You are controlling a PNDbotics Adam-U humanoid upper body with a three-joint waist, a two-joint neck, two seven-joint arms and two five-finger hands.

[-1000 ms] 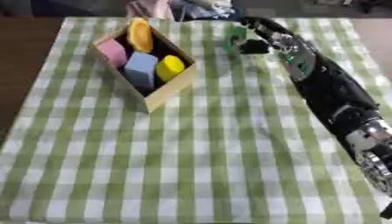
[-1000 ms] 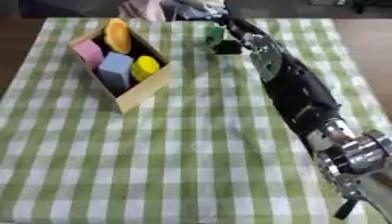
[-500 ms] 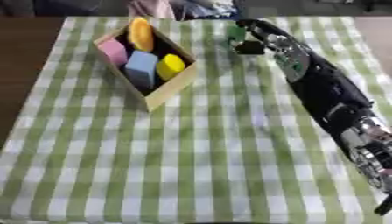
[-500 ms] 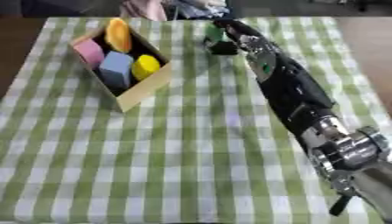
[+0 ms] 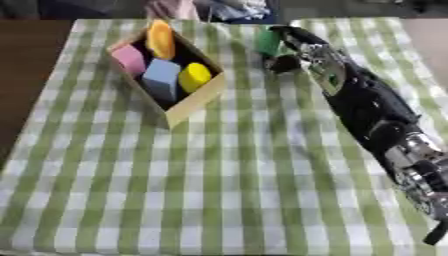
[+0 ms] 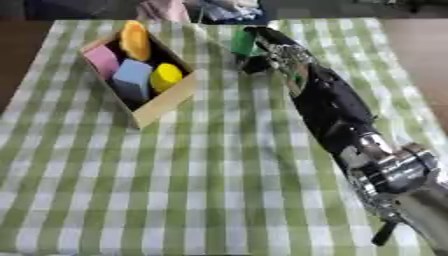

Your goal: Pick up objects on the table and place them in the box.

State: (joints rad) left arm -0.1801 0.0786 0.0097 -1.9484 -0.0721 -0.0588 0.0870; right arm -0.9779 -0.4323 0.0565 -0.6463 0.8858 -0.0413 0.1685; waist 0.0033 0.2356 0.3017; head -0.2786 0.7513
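Stretching wide and bare across the near half of the green-and-white checked tablecloth [image 5: 219, 190]. Sitting farther back at left, an open tan cardboard box [image 5: 197, 102], holding a pink block [image 5: 129, 59], a pale blue block [image 5: 162, 76], a yellow rounded piece [image 5: 194, 76] and an orange oval piece [image 5: 160, 39]. Reaching along the right side to the far edge, the black right hand [image 5: 293, 47], curling its fingers round a green upright object [image 5: 268, 42], well apart from the box.
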